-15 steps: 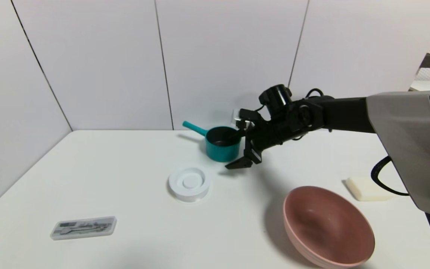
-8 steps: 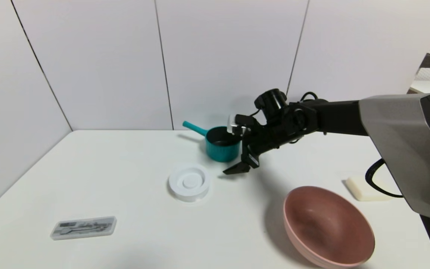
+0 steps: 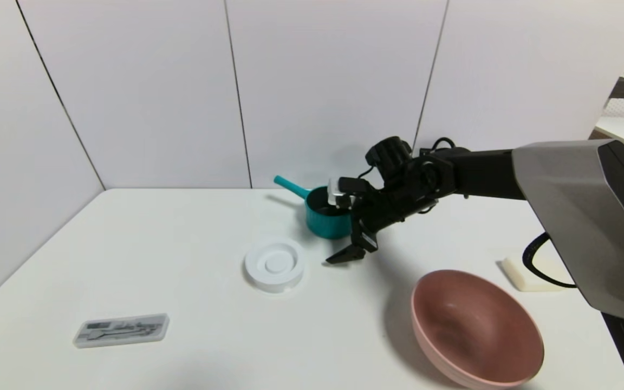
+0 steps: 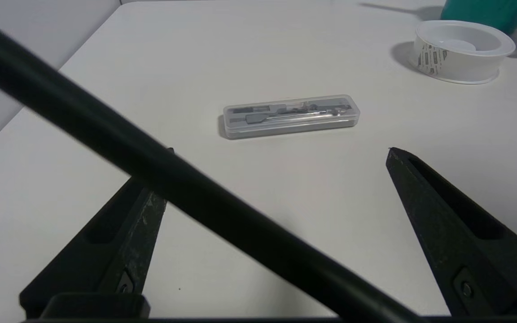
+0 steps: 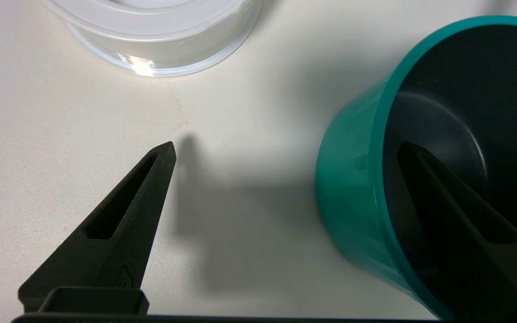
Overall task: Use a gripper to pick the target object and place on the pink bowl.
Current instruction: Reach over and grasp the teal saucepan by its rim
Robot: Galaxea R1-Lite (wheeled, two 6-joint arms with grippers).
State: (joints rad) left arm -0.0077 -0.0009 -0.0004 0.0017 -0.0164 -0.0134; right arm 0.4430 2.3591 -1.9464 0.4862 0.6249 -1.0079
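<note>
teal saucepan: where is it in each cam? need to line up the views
Head: teal saucepan at the table's far middle, the right gripper open astride its near wall.
Left wrist: only its base, cut off at the picture's edge.
Right wrist: fills one side, one finger inside.
Shared landmark: white ringed disc beside it.

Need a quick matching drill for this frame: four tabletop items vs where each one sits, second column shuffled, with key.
Things:
1. teal ribbed saucepan
2. wide matte pink bowl
3. white ringed disc
4. clear plastic case

Places:
A. near left, in front of the parked left gripper
B. table centre
C. back, right gripper straddling its wall
D. near right

Pairs: 1-C, 2-D, 3-B, 4-A
</note>
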